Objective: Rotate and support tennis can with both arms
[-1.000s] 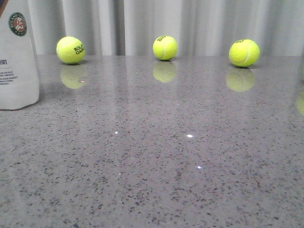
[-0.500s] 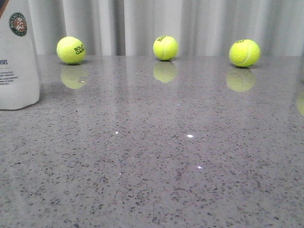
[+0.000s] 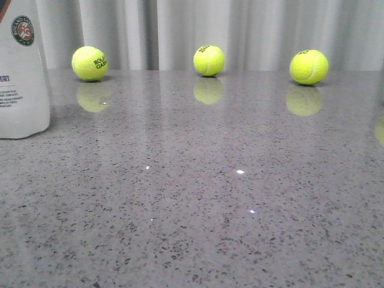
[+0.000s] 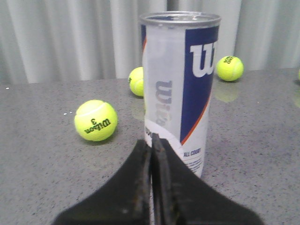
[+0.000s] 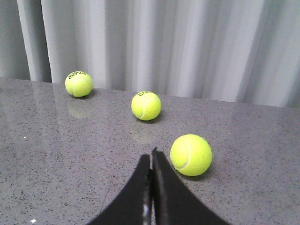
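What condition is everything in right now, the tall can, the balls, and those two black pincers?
tennis can: upright on the table, top open, not gripped.
left pincer: shut, empty, just in front of the can.
right pincer: shut, empty, beside a ball.
tennis balls: three resting apart along the far edge of the table, near the curtain, others nearer the pincers.

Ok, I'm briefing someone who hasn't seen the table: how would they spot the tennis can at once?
Start from the grey speckled table in front of the pale curtain. At its left edge in the front view, the tennis can stands upright, directly ahead of the left gripper. Unlike the round yellow-green tennis balls, it is a tall cylinder with a white and navy label and a metal rim.
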`<action>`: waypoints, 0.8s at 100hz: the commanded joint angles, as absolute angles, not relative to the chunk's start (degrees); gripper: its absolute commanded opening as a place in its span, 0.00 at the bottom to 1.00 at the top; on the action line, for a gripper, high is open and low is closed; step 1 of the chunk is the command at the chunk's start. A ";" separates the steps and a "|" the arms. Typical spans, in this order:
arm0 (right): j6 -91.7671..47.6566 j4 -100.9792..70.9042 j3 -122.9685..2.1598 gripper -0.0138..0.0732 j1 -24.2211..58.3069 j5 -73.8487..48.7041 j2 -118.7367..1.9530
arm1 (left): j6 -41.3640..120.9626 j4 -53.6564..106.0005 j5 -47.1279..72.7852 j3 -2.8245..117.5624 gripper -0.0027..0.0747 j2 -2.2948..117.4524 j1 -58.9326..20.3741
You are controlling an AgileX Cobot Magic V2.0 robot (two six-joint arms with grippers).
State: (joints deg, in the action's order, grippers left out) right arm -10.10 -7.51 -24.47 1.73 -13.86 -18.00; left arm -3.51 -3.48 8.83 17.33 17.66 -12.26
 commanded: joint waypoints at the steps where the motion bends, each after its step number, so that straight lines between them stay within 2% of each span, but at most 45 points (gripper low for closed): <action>1: -10.26 -7.65 -25.94 0.08 1.46 -9.30 -18.44 | -3.92 -2.72 4.11 15.82 0.01 14.07 -10.28; 31: -10.26 -7.65 -25.94 0.08 1.46 -9.30 -18.44 | -3.92 -2.63 4.11 4.50 0.01 -2.77 -7.43; 80: -10.26 -7.65 -25.94 0.08 1.46 -9.61 -18.51 | -3.92 -2.63 -1.91 -2.54 0.01 -2.40 -7.43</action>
